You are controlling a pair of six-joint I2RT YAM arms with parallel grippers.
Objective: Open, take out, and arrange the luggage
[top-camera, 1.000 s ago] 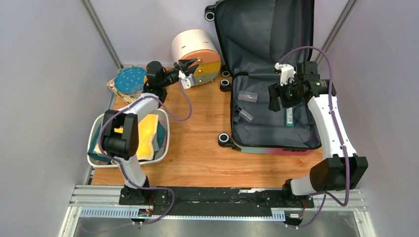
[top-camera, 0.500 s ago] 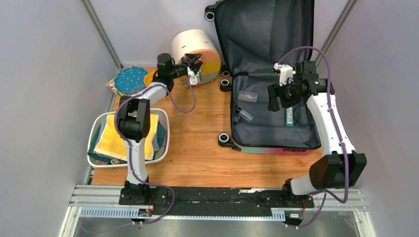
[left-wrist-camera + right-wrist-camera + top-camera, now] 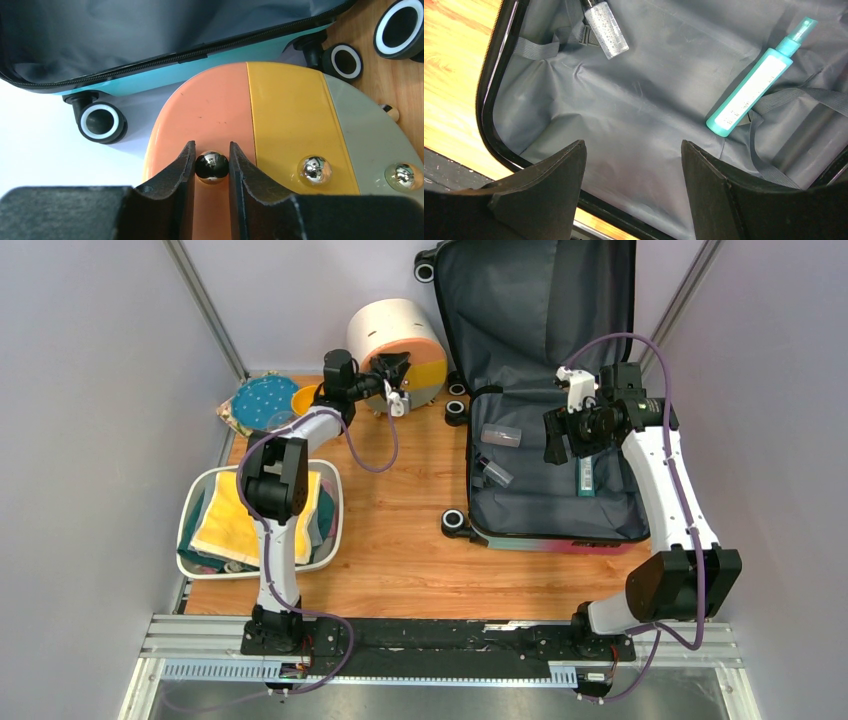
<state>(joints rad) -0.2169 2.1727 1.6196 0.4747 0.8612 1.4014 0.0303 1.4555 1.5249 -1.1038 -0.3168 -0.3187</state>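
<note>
A drawer knob [image 3: 211, 166] on the round cabinet [image 3: 385, 325] is pinched by the left hand [image 3: 211, 150], presumably for pulling. The right hand [image 3: 631, 150] is held wide and empty over the luggage [image 3: 560, 512], laid open on the bench [image 3: 400, 530] with a teal bottle [image 3: 751, 87] inside.

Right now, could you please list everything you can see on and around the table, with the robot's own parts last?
suitcase: one, pink-teal shell, grey lining, open, right side.
clear bottles: two, transparent, inside the suitcase.
teal bottle: one, white label, on the lining.
cabinet: one, cream, round, left of the suitcase.
knobs: three, chrome, on its orange, yellow and grey drawers.
basin: one, white, near left.
cloths: several, yellow on top, in the basin.
dotted item: one, blue, far left corner.
table: one, wood.
left claw: one, black, closed on the orange drawer's knob.
right claw: one, black, open above the lining.
</note>
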